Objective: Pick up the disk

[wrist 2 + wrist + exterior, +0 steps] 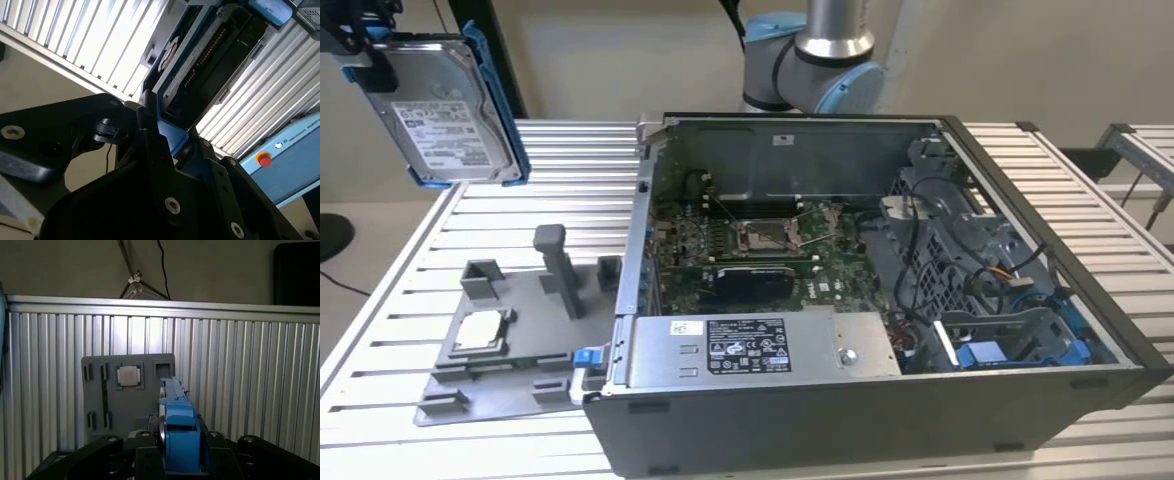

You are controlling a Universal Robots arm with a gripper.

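Gripper (368, 62), partly cut off, clamps the disk (443, 112) aloft.

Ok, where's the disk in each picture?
Exterior view: the disk held up at the exterior view's left, table below.
Second wrist view: the disk edge-on in the gripper, table behind.
First wrist view: the disk edge-on, table behind.
Shared landmark: the ribbed table.
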